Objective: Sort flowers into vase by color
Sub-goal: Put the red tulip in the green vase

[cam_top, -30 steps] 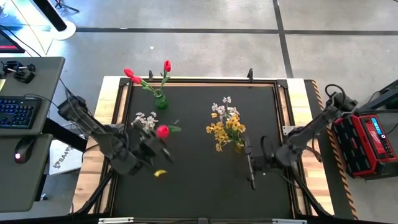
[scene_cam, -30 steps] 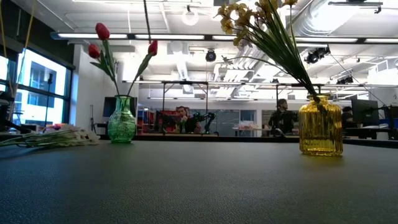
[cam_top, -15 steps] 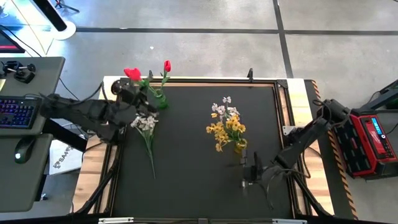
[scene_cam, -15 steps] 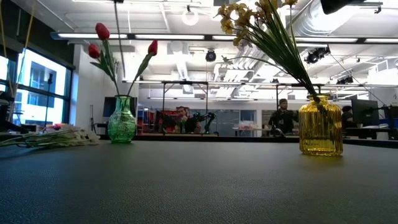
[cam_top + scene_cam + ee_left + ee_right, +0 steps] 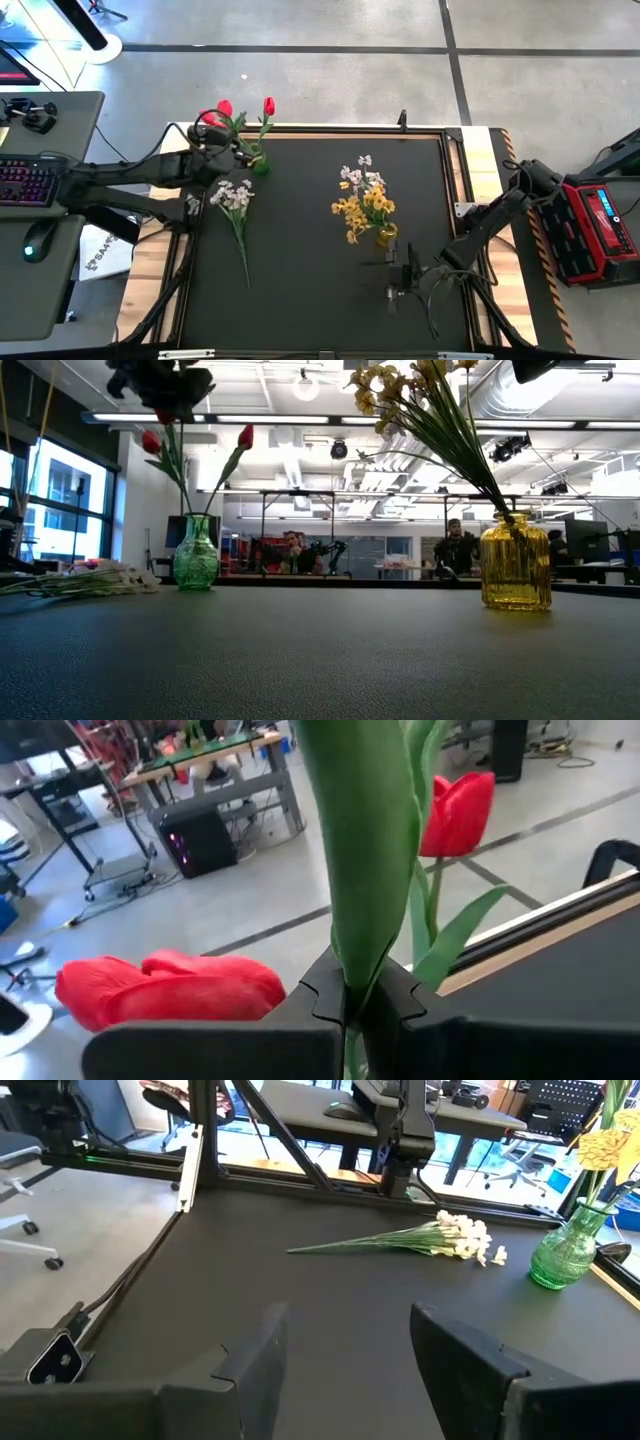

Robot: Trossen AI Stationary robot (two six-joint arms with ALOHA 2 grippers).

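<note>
Two dark fingers of the left gripper (image 5: 345, 1005) are pinched on the green stem of a red artificial tulip (image 5: 170, 988), whose bloom lies just beside them; in the high view that gripper (image 5: 222, 152) sits right by the small green glass vase (image 5: 259, 164), which holds more red tulips (image 5: 269, 105). A bunch of small white blossoms on long green stems (image 5: 234, 200) lies flat on the black table (image 5: 310, 290), just beyond the fingers – apart from them. Across the table, the right gripper (image 5: 345, 1345) hovers low with fingers spread wide and nothing between them, near the ribbed yellow glass vase (image 5: 384, 236) of yellow and white flowers (image 5: 364, 200)
</note>
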